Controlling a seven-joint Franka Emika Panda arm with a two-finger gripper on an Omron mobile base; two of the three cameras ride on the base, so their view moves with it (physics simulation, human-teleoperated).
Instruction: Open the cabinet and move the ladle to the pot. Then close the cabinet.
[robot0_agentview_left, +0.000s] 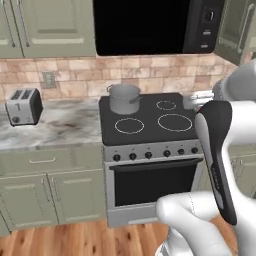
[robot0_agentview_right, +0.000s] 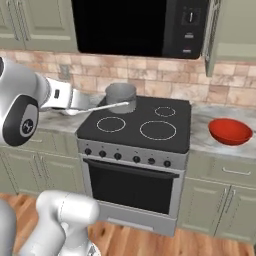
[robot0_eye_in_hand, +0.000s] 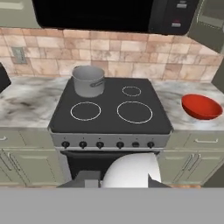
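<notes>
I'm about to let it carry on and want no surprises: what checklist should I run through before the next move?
1. Ladle held: ok, the claw looks shut on it.
2. Pot upright, no lid, on the back left burner: ok.
3. Ladle in the pot: not ok, not yet there.
4. Bowl out of the way: ok, on the counter right of the stove.
5. Cabinet closed: not ok, its door stands open.
</notes>
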